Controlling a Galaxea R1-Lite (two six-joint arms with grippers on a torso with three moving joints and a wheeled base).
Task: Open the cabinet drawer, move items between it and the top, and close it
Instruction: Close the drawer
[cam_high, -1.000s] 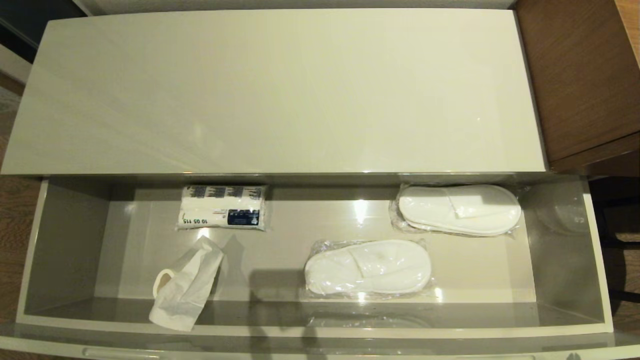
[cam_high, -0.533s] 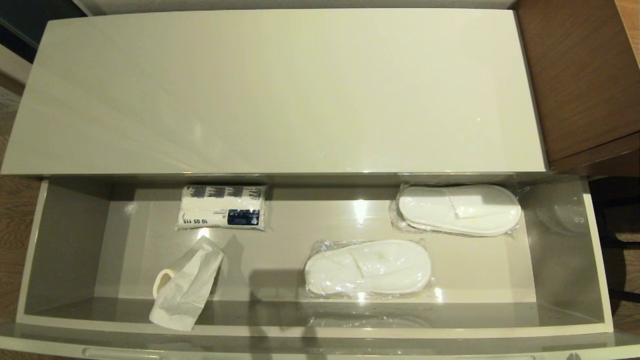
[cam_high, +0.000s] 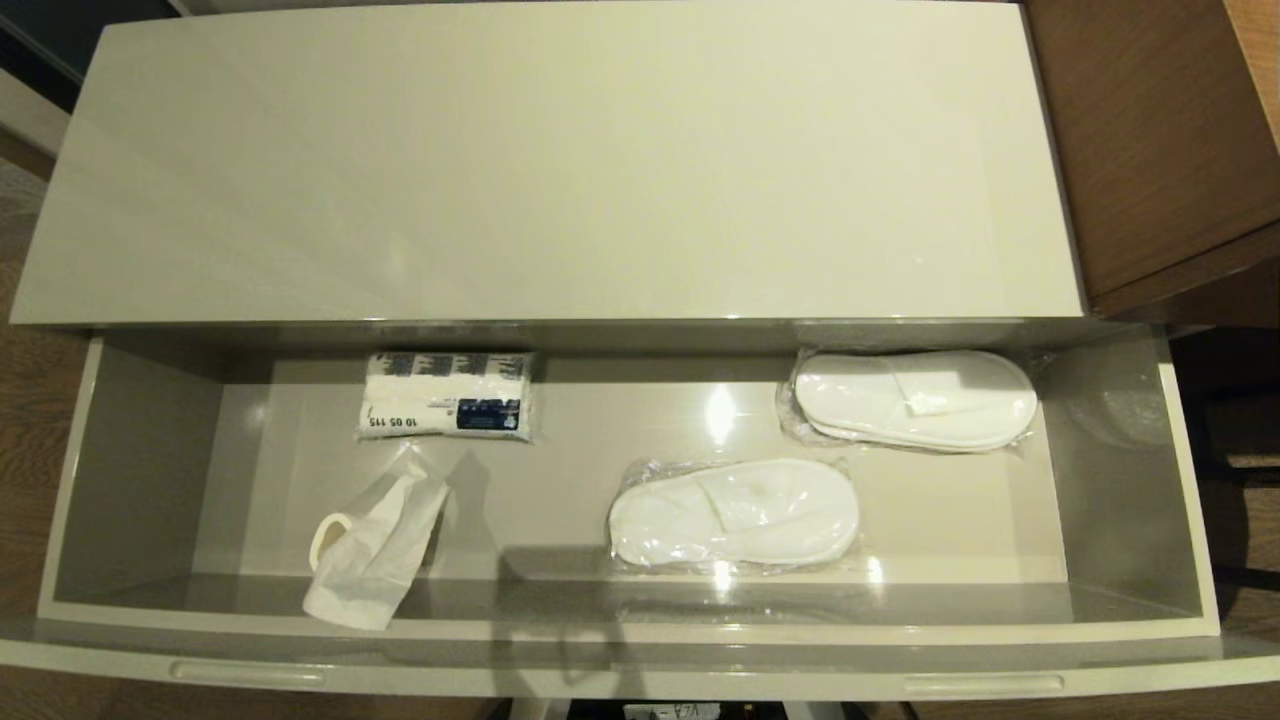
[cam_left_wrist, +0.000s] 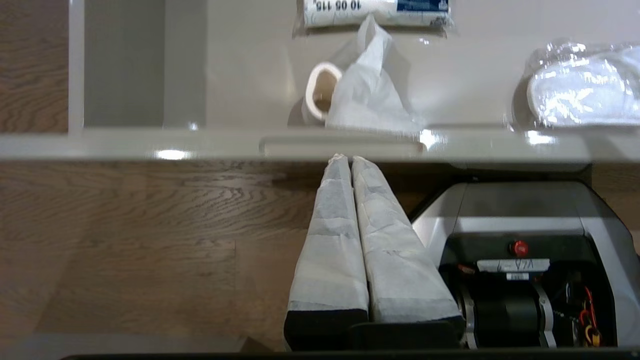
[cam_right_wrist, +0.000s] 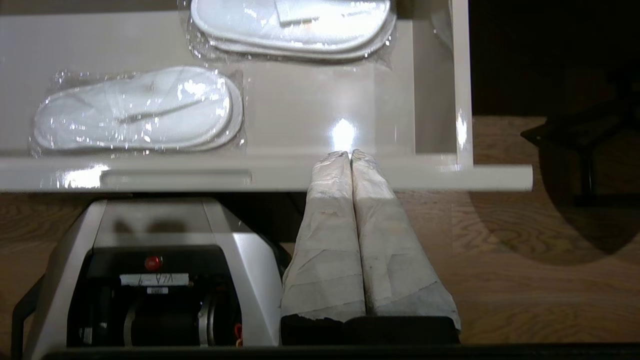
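Both grippers, left (cam_left_wrist: 348, 159) and right (cam_right_wrist: 350, 154), pressed together, empty, before the open cabinet drawer (cam_high: 620, 632); toilet paper roll (cam_left_wrist: 350, 97) just beyond left's tips.

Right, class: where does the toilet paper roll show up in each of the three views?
Head view: toilet paper roll at the drawer's near-left, below the white packet.
Left wrist view: roll in the upper middle, just behind the drawer's front edge.
Right wrist view: not in it.
Shared landmark: the nearer wrapped slippers.

Two plastic-wrapped slipper pairs (cam_high: 733, 512) (cam_high: 915, 399) lie centre and right of frame. A white packet (cam_high: 446, 395) sits left of centre. Brown wooden furniture (cam_high: 1150, 130) fills the upper right.
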